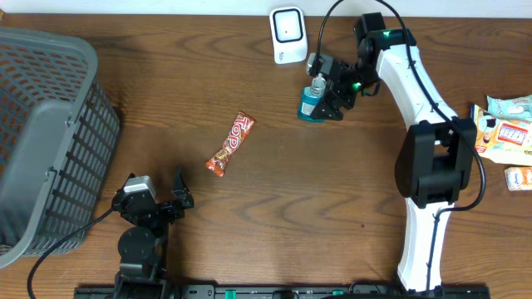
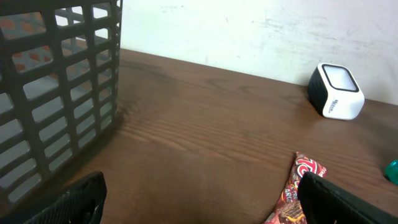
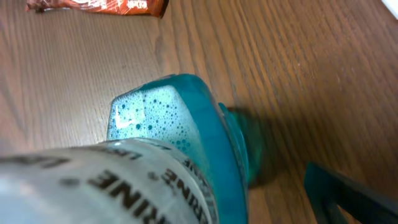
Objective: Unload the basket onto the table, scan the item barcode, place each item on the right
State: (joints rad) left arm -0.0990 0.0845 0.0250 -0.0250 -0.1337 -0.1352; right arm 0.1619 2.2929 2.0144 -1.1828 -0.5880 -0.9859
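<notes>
1. Left gripper [image 1: 181, 189]: raised over the table [image 1: 332, 191] at the near left, jaws spread wide, holding nothing.
2. Basket [image 1: 83, 158]: grey mesh, left edge.
3. Candy bar [image 1: 231, 144]: lying flat mid-table, well apart from both grippers.
4. Packets [image 1: 503, 133]: loose group, right edge.
5. Bottle [image 1: 311, 104]: teal liquid, resting on the table just in front of the scanner, inside the right gripper [image 1: 326, 101]. Jaws open; the visible finger [image 3: 354, 196] stands clear of it.
6. Scanner [image 1: 288, 35]: white, far edge.
</notes>
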